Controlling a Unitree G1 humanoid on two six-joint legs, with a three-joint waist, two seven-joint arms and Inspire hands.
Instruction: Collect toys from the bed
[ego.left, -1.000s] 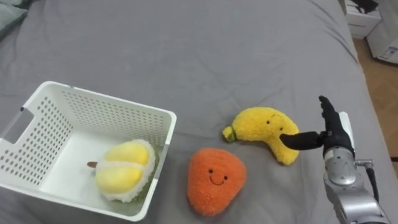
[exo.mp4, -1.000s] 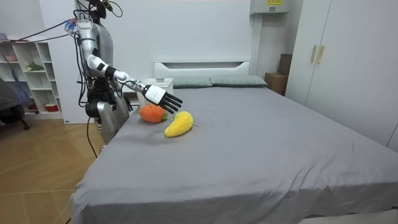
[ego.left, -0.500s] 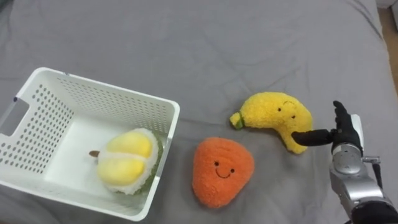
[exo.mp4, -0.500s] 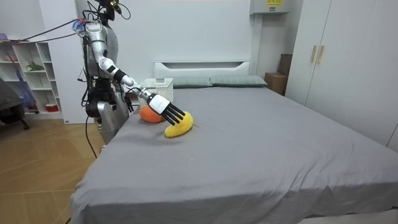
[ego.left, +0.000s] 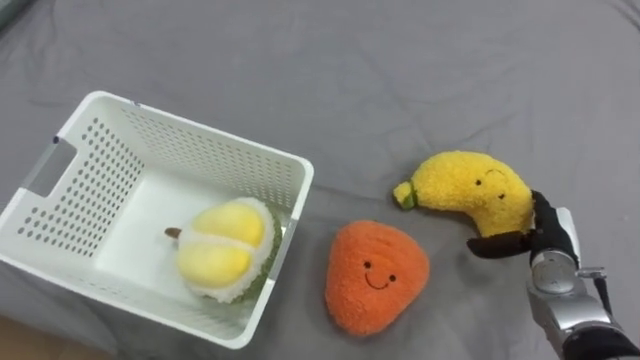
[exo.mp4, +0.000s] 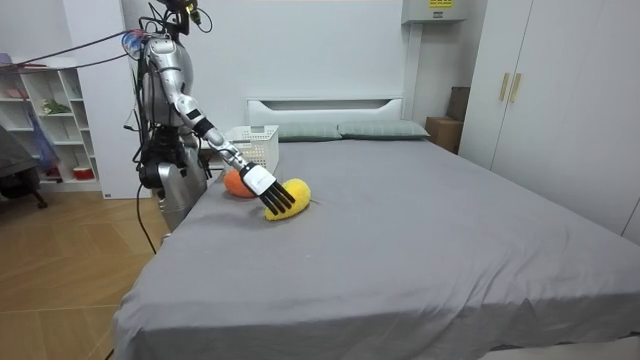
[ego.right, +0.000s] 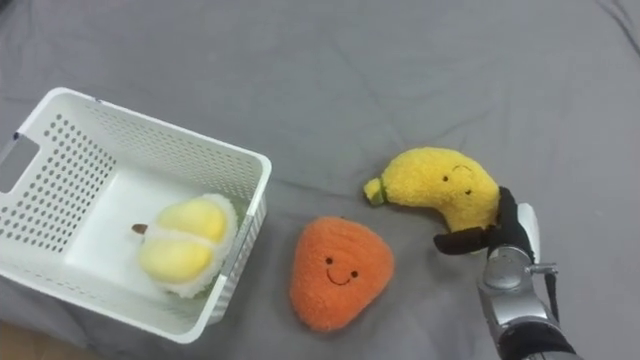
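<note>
On the grey bed, looking down from the head camera, there's a white perforated basket sitting over at about 9 o'clock with a yellow durian plush already inside it, tucked against the wall nearest the other toys. Just outside that wall, at roughly 6 o'clock in the view, an orange plush with a little smiley face lies flat on the cover, near the basket but not touching it. Up at 2 o'clock from the orange one is the yellow banana plush, face up, green stem end pointing back toward the basket, so that one's not collected yet. The right hand comes in from 5 o'clock and is right up against the banana's fat end: the thumb is stuck out sideways under the toy's lower edge and the fingers run straight up along its far end, spread apart, touching it but not wrapped round it. The room view shows the robot standing at the side of the bed toward the headboard end, on the room view's left, right arm stretched down and out so the hand lies on the banana, with pillows at the head of the bed and a wardrobe off on the room view's right
</note>
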